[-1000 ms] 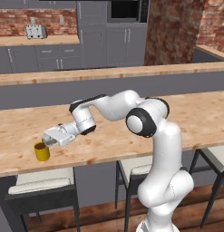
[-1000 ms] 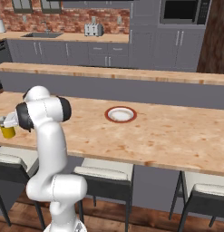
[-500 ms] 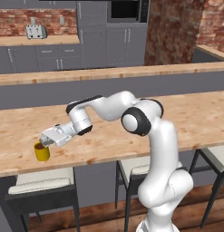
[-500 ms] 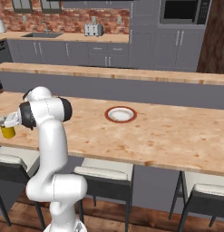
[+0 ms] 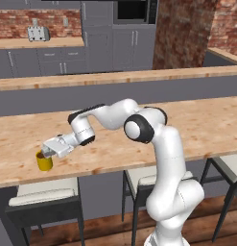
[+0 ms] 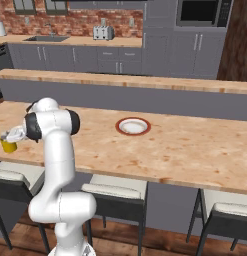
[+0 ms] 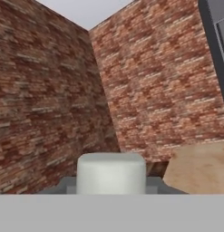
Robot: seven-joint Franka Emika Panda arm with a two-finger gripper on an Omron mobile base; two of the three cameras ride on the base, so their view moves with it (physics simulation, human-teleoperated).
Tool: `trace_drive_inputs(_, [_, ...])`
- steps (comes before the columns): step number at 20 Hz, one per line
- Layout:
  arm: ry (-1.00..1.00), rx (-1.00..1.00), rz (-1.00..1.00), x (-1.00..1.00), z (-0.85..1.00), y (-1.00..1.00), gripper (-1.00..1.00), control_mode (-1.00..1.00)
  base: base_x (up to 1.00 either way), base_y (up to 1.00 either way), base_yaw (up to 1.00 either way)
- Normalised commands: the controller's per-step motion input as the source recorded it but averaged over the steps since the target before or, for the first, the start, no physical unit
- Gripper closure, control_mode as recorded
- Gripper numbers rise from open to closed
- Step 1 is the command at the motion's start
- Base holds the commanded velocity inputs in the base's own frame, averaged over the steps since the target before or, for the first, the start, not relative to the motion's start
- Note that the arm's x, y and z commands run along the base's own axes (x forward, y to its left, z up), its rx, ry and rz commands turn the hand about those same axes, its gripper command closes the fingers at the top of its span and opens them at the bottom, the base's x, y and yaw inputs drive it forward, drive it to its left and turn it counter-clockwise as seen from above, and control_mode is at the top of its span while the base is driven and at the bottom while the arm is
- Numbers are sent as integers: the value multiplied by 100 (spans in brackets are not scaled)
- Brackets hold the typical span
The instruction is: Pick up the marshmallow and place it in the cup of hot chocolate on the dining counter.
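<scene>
Worktop [image 5: 196,120]: long, light mottled wood, running the width of both base views, with pale-seated stools [image 5: 43,194] tucked under its near edge. A narrower wooden ledge [image 5: 115,77] on a grey wall stands behind its far edge.

Arm [image 5: 163,158]: white with dark joints, reaching out toward the left end of the worktop, wrist bent so the hand points out level.

Plate [image 6: 133,126]: round, white with a red rim, on the worktop well right of the arm, apart from everything else.

Cup of hot chocolate [image 5: 43,161]: small, yellow, upright near the worktop's near edge at its left end.

Jaws [image 5: 46,151]: just above the cup's rim, clenched on the marshmallow [image 7: 111,173], which in the hand view sits as a whitish-grey block between the finger tips.
</scene>
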Motion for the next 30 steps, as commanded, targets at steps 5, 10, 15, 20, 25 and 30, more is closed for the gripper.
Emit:
trace_drive_inputs(5, [0, -2, 0, 17, -5, 23, 100, -100, 0, 0, 0])
trace_drive_inputs(10, [0, -3, 0, 23, 0, 17, 100, -100, 0, 0, 0])
trace_drive_inputs(15, [0, 0, 0, 0, 0, 0, 100, -100, 0, 0, 0])
trace_drive_inputs(20, [-2, 0, 0, 0, 0, 0, 100, -100, 0, 0, 0])
trace_drive_inputs(25, [-6, 0, 0, -3, 0, 0, 100, -100, 0, 0, 0])
trace_drive_inputs(30, [-3, 0, 0, 7, -2, 0, 100, -100, 0, 0, 0])
